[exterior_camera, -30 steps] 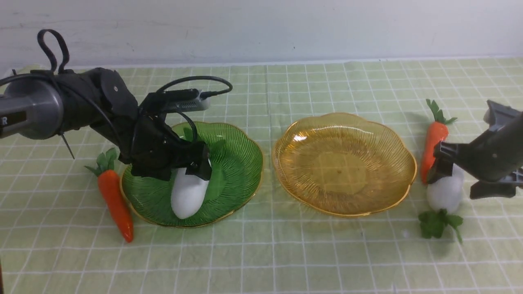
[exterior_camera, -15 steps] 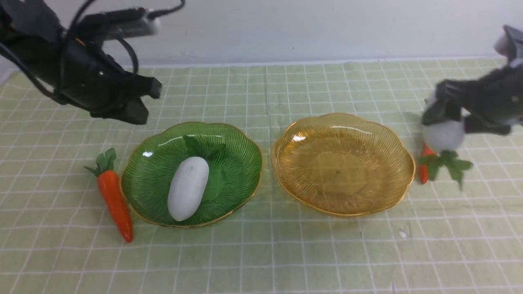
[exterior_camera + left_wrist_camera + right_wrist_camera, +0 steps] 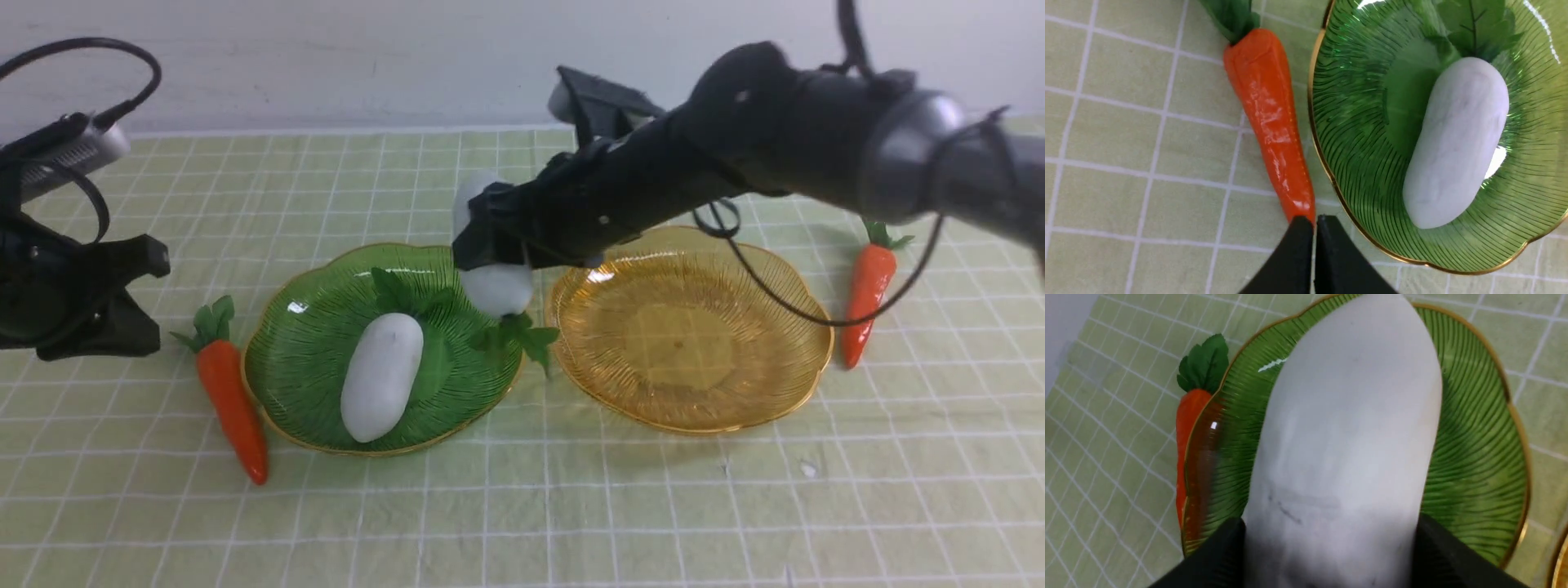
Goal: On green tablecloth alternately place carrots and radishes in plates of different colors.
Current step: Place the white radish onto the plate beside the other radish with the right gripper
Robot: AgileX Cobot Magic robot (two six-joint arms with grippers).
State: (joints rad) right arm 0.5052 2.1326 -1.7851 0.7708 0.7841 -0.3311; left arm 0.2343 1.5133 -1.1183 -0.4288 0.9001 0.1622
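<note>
Your right gripper (image 3: 490, 245) clamps a radish (image 3: 495, 287) over the three-o'clock rim of the green plate (image 3: 304, 390). Your left gripper (image 3: 1314, 224) sits closed, empty.

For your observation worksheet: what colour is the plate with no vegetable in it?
The empty plate is amber-yellow, gold-rimmed; clearest in the front view.

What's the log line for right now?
right jaws: shut on radish above green plate; left jaws: shut, empty; other radish: in green plate; yellow plate: empty; carrots: on cloth
</note>
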